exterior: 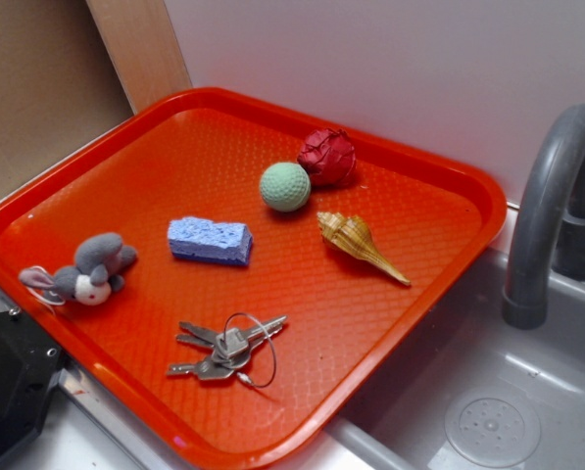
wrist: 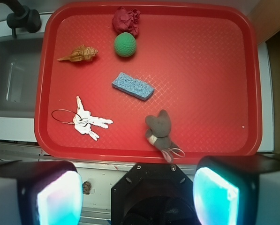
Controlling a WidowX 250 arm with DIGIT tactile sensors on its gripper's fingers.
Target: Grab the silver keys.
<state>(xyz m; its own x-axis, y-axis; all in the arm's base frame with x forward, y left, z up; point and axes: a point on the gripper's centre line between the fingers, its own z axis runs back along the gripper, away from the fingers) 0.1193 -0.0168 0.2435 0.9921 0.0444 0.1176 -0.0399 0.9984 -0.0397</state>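
silver keys on red tray

Red plastic tray with a textured floor and raised rim, set beside a grey sink. Lying directly on it: the silver keys on a thin wire ring near one edge, a blue sponge about mid-tray, a grey stuffed bunny by the rim. Also a tan spiral seashell, and a green dimpled ball touching a crumpled dark-red ball.
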